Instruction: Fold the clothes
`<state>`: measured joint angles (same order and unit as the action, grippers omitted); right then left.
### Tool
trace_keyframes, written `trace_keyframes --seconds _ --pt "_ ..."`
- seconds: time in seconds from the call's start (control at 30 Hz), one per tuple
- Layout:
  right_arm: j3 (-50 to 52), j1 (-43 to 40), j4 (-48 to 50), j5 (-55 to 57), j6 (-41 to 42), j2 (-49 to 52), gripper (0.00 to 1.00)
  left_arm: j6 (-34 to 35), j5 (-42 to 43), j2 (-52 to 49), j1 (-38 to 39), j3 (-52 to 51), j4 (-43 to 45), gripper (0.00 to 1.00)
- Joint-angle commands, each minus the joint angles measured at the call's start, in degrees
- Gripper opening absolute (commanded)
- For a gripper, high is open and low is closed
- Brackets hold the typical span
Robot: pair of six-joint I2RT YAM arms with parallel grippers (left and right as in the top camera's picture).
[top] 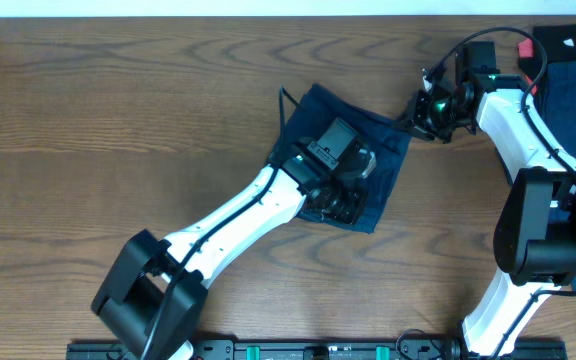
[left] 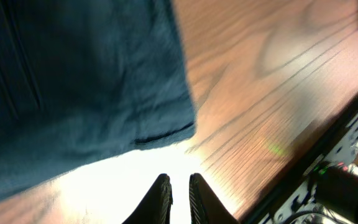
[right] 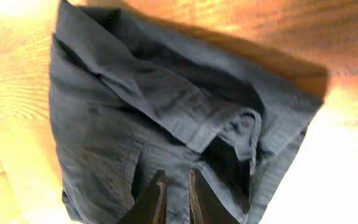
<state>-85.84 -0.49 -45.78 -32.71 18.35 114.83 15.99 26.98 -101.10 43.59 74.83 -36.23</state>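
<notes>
Reaching from the near left, the left gripper (left: pixel 178 182), jaws nearly together, hangs over the folded navy garment (top: pixel 393 150) at the centre of the table (top: pixel 118 120), and the right gripper (right: pixel 176 177), jaws likewise nearly together, hovers by its far right corner.

Wide passage is offered over the bare table (top: pixel 118 130) at the left. The middle is blocked by the folded navy garment (top: pixel 388 150) and the left arm (top: pixel 238 215). The right edge is crowded by piled clothes (top: pixel 573 90).
</notes>
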Motion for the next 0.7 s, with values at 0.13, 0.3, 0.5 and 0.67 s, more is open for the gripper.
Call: trace_keyframes --seconds 0.13,0.3,0.5,0.67 --pt "1.9 2.9 -1.1 1.8 -3.0 0.6 0.14 -0.9 -4.1 -3.4 -0.2 0.1 2.1 0.14" --pt "4.1 4.9 1.6 2.9 -2.0 0.6 0.15 -0.6 -2.7 -7.4 -0.2 0.1 1.9 0.14" --pt "6.2 5.0 8.9 4.4 3.9 0.7 0.16 -0.3 -1.5 -9.9 -0.2 0.0 0.5 0.14" --pt "6.2 5.1 12.2 4.2 6.1 1.8 0.14 -0.3 -1.5 -10.1 -0.1 -1.0 0.4 0.14"
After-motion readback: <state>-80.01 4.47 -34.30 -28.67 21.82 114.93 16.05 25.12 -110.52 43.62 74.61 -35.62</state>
